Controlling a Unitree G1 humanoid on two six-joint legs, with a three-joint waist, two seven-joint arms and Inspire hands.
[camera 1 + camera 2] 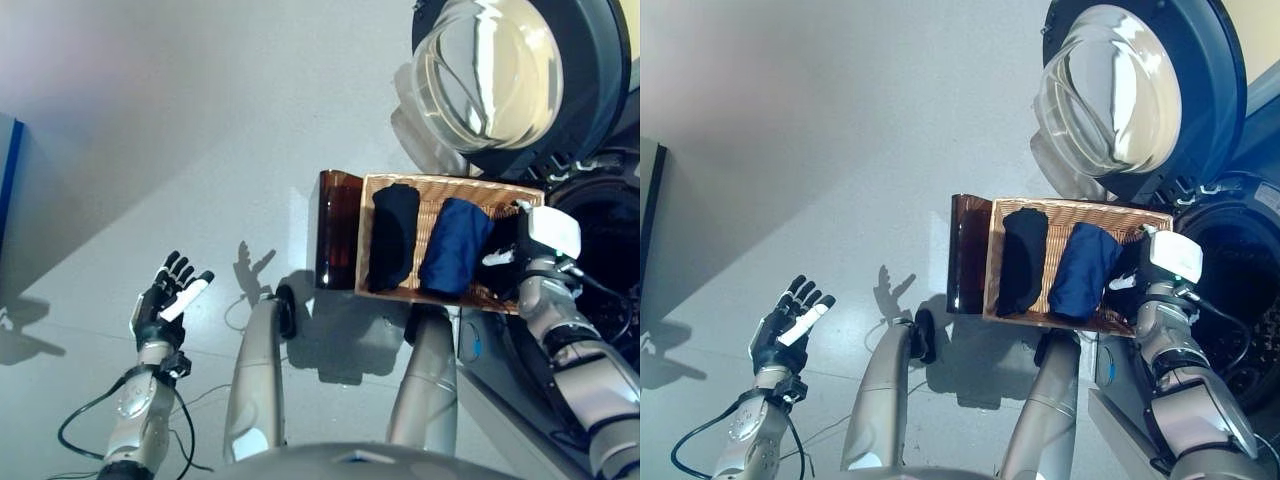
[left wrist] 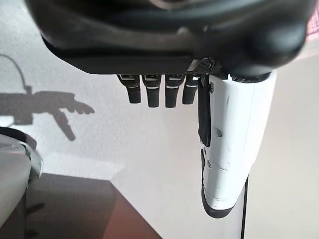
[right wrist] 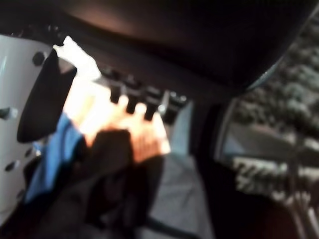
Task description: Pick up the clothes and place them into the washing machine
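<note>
A shallow wicker basket (image 1: pixel 450 182) rests on a low dark brown box (image 1: pixel 337 230) beside the washing machine. In it lie a black garment (image 1: pixel 392 235), a blue garment (image 1: pixel 455 245) and another dark garment (image 1: pixel 503 262) at its right end. My right hand (image 1: pixel 540 240) is over that right end, fingers straight just above the dark garment (image 3: pixel 114 189), with the blue garment (image 3: pixel 50 159) beside it. My left hand (image 1: pixel 165 300) is open and empty, raised over the floor at the lower left, its thumb (image 2: pixel 229 149) straight.
The washing machine's round glass door (image 1: pixel 495 70) stands open at the top right. The dark drum opening (image 1: pixel 610 240) is just right of the basket. Pale grey floor (image 1: pixel 150 130) spreads to the left.
</note>
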